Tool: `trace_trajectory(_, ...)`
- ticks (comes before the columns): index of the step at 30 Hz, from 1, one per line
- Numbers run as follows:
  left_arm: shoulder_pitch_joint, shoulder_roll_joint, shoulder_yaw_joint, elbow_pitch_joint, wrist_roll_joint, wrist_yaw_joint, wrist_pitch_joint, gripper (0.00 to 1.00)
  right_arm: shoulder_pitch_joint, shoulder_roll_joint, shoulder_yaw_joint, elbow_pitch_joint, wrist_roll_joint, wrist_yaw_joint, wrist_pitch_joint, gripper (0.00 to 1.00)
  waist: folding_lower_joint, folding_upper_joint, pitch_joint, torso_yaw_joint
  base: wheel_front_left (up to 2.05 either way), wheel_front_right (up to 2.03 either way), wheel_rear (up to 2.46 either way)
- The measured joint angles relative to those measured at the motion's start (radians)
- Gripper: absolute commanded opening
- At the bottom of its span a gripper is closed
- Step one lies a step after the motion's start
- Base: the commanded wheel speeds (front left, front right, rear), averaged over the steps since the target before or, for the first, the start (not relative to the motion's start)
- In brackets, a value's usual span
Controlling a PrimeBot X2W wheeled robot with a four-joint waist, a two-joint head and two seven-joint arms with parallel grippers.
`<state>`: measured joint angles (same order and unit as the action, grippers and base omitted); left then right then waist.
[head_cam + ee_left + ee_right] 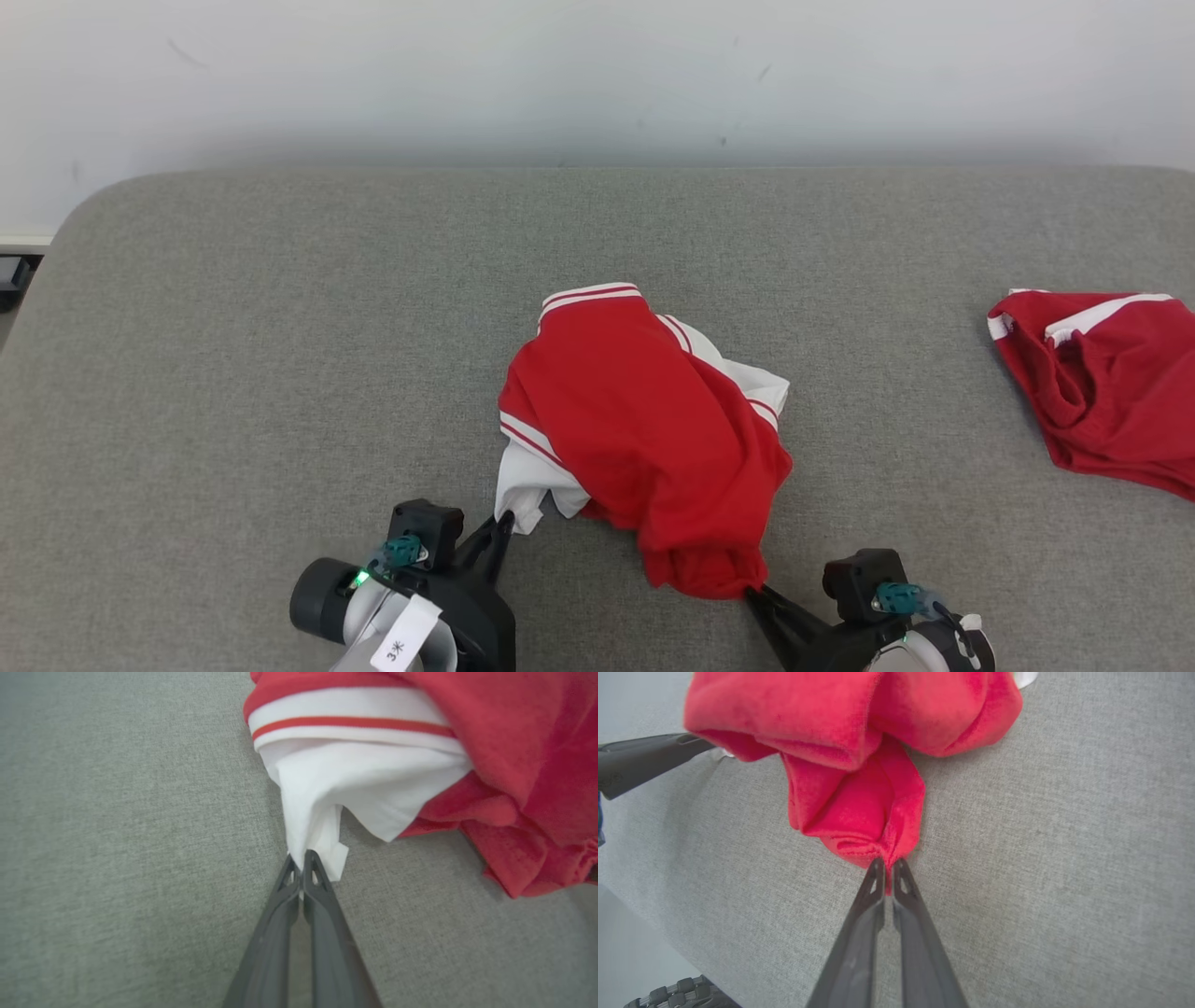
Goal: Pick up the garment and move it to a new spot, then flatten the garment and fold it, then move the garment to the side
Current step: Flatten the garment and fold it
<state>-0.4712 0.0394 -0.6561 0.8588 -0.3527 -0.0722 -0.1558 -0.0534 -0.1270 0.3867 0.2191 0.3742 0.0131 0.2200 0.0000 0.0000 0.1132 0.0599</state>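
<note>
While both pairs of fingers pinch its lower hem, the red-and-white garment lies bunched at the centre of the head view, on a grey fabric-covered worktop. At the lower left of that frame, the left gripper has its fingers closed on a white corner of the cloth. The left wrist view shows the tips pressed together at mid-frame with a flap of white fabric caught between them, and a red-striped white band across the top. At the lower right of the head view, the right gripper clamps the lowest red fold. In the right wrist view its tips meet on a stitched red hem at the centre of the picture.

Bare grey cloth spreads wide to the left of the heap and above it, up to the worktop's far edge, which rounds off at the upper left and meets a pale wall. A second red garment with white trim sits at the right edge of the frame, well apart from the first, with a clear grey strip between them. In the lower left of the right wrist view, the worktop's edge drops away close to the right fingers.
</note>
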Motion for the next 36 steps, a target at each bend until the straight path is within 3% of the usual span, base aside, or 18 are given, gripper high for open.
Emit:
trace_trajectory(9, -0.01, 0.0, -0.002, 0.008, 0.0, -0.004, -0.014, 0.0, -0.002, -0.008, -0.054, -0.011, 0.03, 0.0, -0.024, 0.0, 0.0001, 0.0, -0.005, 0.017, 0.0, 0.0, 0.0)
trace_trajectory(17, -0.01, 0.034, 0.006, 0.002, 0.002, 0.019, -0.039, 0.0, 0.006, -0.068, -0.115, -0.045, 0.064, 0.005, -0.036, 0.0, 0.0, 0.0, -0.013, 0.018, 0.0, 0.0, 0.0)
trace_trajectory(20, -0.009, 0.034, 0.003, -0.009, 0.002, 0.016, -0.04, 0.0, 0.008, -0.092, -0.122, -0.054, 0.081, 0.024, -0.024, 0.0, 0.0, 0.0, -0.015, 0.02, 0.0, 0.0, 0.0)
trace_trajectory(23, -0.007, 0.05, 0.003, -0.033, -0.001, -0.009, -0.04, 0.0, -0.015, -0.116, -0.113, -0.054, 0.104, 0.064, 0.018, 0.0, 0.0, 0.0, -0.015, 0.017, 0.0, 0.0, 0.0)
trace_trajectory(26, -0.027, 0.116, 0.002, -0.05, -0.003, -0.031, -0.026, 0.0, -0.119, -0.142, -0.093, -0.052, 0.122, 0.094, 0.084, 0.0, 0.0, 0.0, -0.009, 0.006, 0.0, 0.0, 0.0)
trace_trajectory(29, -0.107, 0.174, 0.009, -0.093, -0.037, -0.061, 0.02, 0.0, -0.263, -0.161, -0.096, -0.052, 0.213, 0.11, 0.168, 0.0, 0.0001, 0.0, 0.008, -0.005, 0.0, 0.0, 0.0)
trace_trajectory(32, -0.245, 0.208, -0.005, -0.149, -0.068, -0.069, 0.098, 0.0, -0.431, -0.191, -0.087, -0.022, 0.242, 0.111, 0.273, 0.0, 0.0001, 0.0, 0.034, -0.014, 0.0, 0.0, 0.0)
trace_trajectory(36, -0.474, 0.289, -0.054, -0.248, -0.174, -0.06, 0.179, 0.0, -0.773, -0.225, -0.131, 0.078, 0.25, 0.11, 0.372, 0.0, 0.0002, 0.0001, 0.08, -0.025, 0.0, 0.0, 0.0)
